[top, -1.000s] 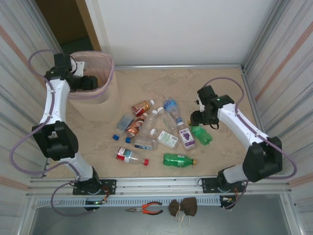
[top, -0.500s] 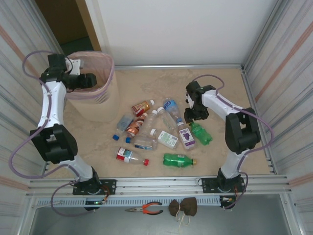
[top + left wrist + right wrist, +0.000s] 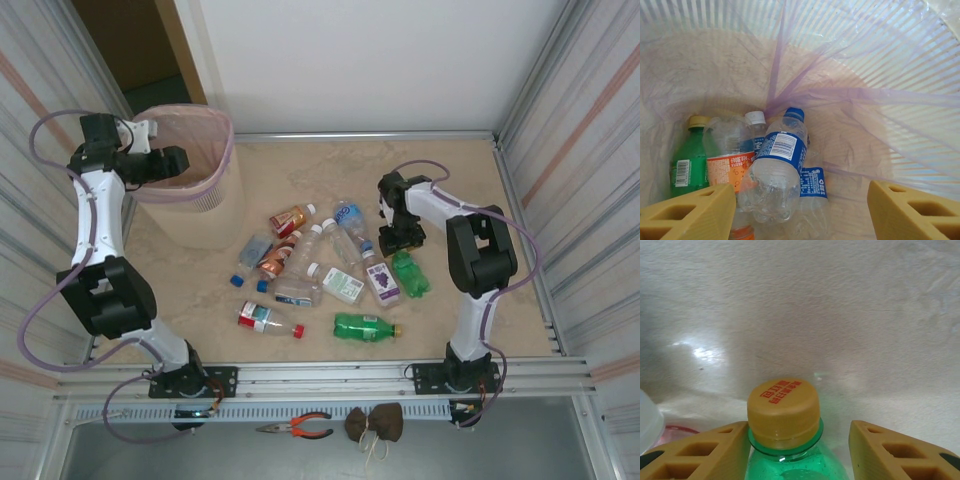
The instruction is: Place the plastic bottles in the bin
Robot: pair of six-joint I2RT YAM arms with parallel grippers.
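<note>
Two right fingers [image 3: 700, 452] flank green plastic bottle [image 3: 795, 471], unclenched; left fingers [image 3: 687, 212] released over bin [image 3: 865, 55].

Our left arm [image 3: 92, 215] and right arm [image 3: 432, 200] are built of white tubular links joined by chunky black housings, biggest at the elbows, and stand on black bases [image 3: 185, 380]. A thin lilac cable [image 3: 418, 163] loops loosely along each arm. Our fingers [image 3: 690, 215] are mustard-yellow plastic blocks with triangular hollows moulded in.
</note>
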